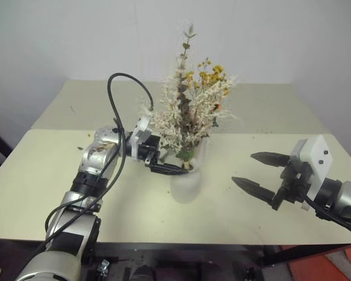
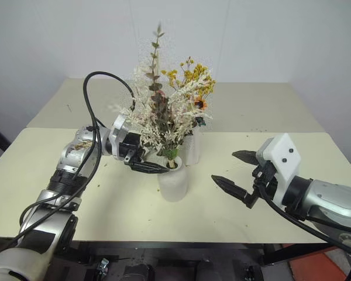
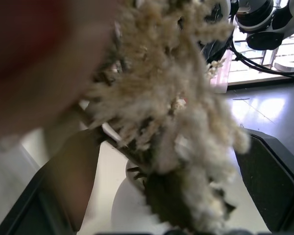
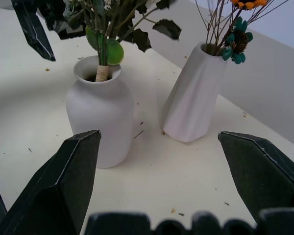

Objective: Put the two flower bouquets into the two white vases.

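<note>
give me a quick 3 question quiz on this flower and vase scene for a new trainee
1. True or false: both bouquets already stand in vases.
2. Which vase holds the yellow-orange bouquet? A) the tall vase B) the short vase C) neither
3. Fill in: the left gripper sits right at the neck of the ____ vase, by the stems of the pink-cream bouquet.

Key
1. True: each vase has stems in its neck.
2. A.
3. Short. Its fingers are open around the stems, while the right gripper hangs open over the table, apart from both vases.
</note>
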You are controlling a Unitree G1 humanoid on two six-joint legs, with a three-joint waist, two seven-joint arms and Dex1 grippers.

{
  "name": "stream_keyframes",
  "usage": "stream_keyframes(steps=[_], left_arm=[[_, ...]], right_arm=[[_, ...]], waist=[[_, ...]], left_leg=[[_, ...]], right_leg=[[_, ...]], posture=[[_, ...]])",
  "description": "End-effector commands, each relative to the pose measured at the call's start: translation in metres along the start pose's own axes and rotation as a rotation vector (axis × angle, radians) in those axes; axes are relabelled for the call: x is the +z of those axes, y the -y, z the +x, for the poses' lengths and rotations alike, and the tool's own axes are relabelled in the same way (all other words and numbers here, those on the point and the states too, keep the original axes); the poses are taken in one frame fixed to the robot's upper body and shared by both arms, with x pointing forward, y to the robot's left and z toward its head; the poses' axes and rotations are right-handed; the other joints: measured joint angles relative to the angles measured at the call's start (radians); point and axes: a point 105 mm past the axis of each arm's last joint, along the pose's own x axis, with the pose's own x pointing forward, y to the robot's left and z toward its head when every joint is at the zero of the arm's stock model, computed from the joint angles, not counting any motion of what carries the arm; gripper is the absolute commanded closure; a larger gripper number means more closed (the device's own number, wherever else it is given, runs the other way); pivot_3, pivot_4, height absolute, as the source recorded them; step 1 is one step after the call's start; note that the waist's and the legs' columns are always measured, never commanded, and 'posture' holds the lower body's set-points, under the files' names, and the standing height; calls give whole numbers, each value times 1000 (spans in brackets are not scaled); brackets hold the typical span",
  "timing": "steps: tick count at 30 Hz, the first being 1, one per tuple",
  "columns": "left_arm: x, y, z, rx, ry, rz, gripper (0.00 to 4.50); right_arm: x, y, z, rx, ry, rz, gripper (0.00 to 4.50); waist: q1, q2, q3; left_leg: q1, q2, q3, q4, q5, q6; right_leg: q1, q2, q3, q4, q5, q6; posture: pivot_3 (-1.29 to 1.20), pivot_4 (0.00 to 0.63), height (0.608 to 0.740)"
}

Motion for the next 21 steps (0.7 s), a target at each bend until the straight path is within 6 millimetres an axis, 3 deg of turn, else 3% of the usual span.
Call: stream_keyframes(steps=[1, 5, 11, 18, 21], left_arm=[[19, -1, -10, 10, -19, 80, 22], [21, 8, -24, 7, -90, 80, 22], [3, 14, -55, 108, -310, 64, 22], [19, 11, -87, 309, -349, 96, 22], [32, 19, -102, 371, -349, 117, 22]], right_arm=[[9, 1, -2, -20, 39, -43, 0], [8, 1, -3, -24, 35, -43, 0], [8, 3, -3, -23, 36, -42, 0], [8, 6, -3, -17, 38, -38, 0], [9, 12, -13, -23, 36, -33, 0]], waist=[[-2, 0, 0], [-7, 0, 0], [-11, 0, 0], [-10, 0, 0], [-14, 0, 0]], left_leg=[[0, 0, 0, 0, 0, 0], [0, 0, 0, 0, 0, 0], [1, 0, 0, 0, 0, 0], [-1, 1, 0, 0, 0, 0], [-1, 1, 0, 0, 0, 0]], right_leg=[[0, 0, 0, 0, 0, 0], [-1, 0, 0, 0, 0, 0], [0, 0, 0, 0, 0, 0], [-1, 0, 0, 0, 0, 0], [-2, 0, 0, 0, 0, 0]], posture=[[0, 150, 740], [0, 150, 740], [0, 150, 740], [0, 150, 740], [0, 150, 740]])
